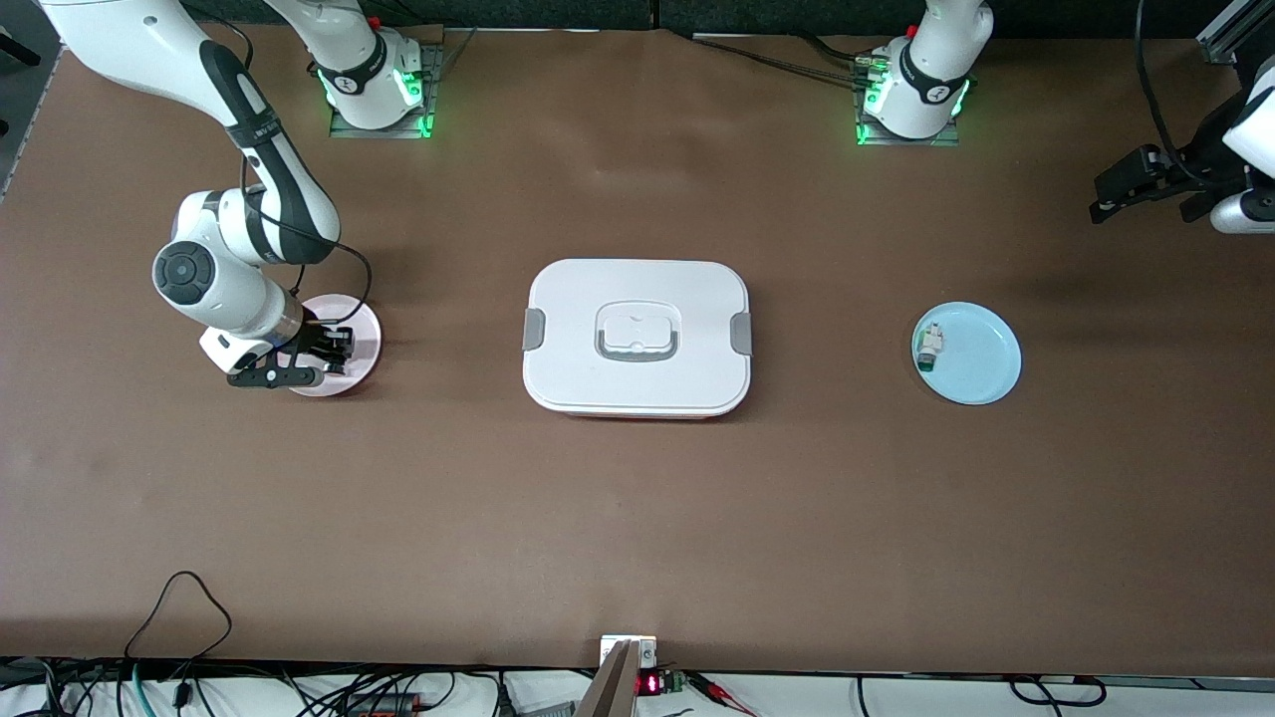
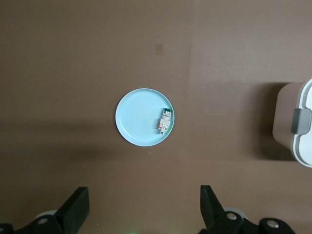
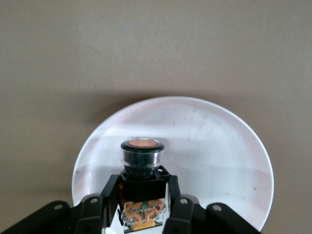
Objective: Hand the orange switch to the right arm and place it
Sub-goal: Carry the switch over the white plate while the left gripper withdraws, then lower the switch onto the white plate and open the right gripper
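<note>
The orange switch (image 3: 141, 163), a black body with a round orange cap and brassy terminals, sits between the fingers of my right gripper (image 3: 142, 192), which is shut on its body. The cap points away from the wrist. In the front view the right gripper (image 1: 334, 351) hangs low over a pale pink plate (image 1: 365, 321) toward the right arm's end of the table. Whether the switch touches the plate (image 3: 219, 156) I cannot tell. My left gripper (image 1: 1121, 189) waits raised at the left arm's end of the table, open and holding nothing (image 2: 143, 195).
A white lidded box (image 1: 637, 339) with grey clips stands mid-table. A light blue plate (image 1: 986, 363) toward the left arm's end holds a small white-and-green part (image 1: 930, 347). Cables lie along the table edge nearest the front camera.
</note>
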Controlling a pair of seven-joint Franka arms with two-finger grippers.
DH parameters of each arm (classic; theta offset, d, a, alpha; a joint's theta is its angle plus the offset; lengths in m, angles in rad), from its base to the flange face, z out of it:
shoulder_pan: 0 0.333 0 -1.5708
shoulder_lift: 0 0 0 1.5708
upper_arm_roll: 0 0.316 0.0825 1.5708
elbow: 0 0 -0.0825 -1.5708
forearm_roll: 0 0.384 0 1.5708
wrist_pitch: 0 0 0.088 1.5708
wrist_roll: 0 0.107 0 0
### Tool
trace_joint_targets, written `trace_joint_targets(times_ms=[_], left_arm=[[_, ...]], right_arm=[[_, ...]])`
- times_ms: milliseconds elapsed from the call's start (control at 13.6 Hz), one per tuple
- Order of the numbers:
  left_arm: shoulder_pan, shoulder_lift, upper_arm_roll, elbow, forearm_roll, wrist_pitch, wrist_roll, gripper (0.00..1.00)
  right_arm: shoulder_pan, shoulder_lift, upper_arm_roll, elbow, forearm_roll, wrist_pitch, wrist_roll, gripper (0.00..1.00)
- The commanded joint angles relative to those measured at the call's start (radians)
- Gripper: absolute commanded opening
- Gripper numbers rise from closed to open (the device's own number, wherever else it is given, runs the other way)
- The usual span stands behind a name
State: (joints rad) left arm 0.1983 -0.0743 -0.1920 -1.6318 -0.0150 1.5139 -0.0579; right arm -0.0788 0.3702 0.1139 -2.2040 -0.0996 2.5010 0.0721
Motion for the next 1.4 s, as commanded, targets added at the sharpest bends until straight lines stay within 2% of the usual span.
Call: trace_joint_targets(times_ms=[0, 74, 147, 442, 662, 810, 957, 1030, 1325], left_arm=[[-0.007, -0.03, -0.006, -0.028, 0.021, 0.023, -0.023, 1.0], [-0.011, -0.03, -0.006, -0.023, 0.024, 0.023, -0.023, 1.0], [-0.014, -0.03, -0.006, -0.017, 0.024, 0.02, -0.019, 1.0], [-0.049, -0.021, 0.002, 0.0, 0.024, 0.014, -0.007, 1.0], [-0.117, 0.008, 0.087, 0.041, 0.023, 0.008, -0.002, 1.0], [-0.122, 0.028, 0.088, 0.072, 0.026, 0.0, -0.002, 1.0], [-0.123, 0.047, 0.088, 0.096, 0.029, -0.007, -0.002, 1.0], [-0.123, 0.057, 0.086, 0.116, 0.039, -0.011, 0.015, 1.0], [-0.131, 0.091, 0.086, 0.144, 0.056, -0.009, 0.069, 1.0]], right_arm=[[-0.016, -0.028, 0.006, -0.034, -0.026, 0.007, -0.015, 0.57], [-0.018, -0.031, 0.006, -0.034, -0.026, 0.007, -0.015, 0.88], [-0.018, -0.049, 0.007, -0.033, -0.026, 0.004, -0.002, 1.0], [-0.009, -0.138, 0.009, 0.018, -0.009, -0.06, -0.005, 1.0], [0.014, -0.209, 0.01, 0.139, 0.001, -0.25, 0.009, 1.0], [0.031, -0.266, 0.012, 0.209, 0.006, -0.382, 0.011, 1.0], [0.051, -0.286, 0.01, 0.349, 0.076, -0.564, 0.008, 1.0], [0.053, -0.287, 0.01, 0.413, 0.081, -0.64, 0.011, 1.0], [0.065, -0.298, 0.012, 0.588, 0.11, -0.836, 0.0, 1.0]])
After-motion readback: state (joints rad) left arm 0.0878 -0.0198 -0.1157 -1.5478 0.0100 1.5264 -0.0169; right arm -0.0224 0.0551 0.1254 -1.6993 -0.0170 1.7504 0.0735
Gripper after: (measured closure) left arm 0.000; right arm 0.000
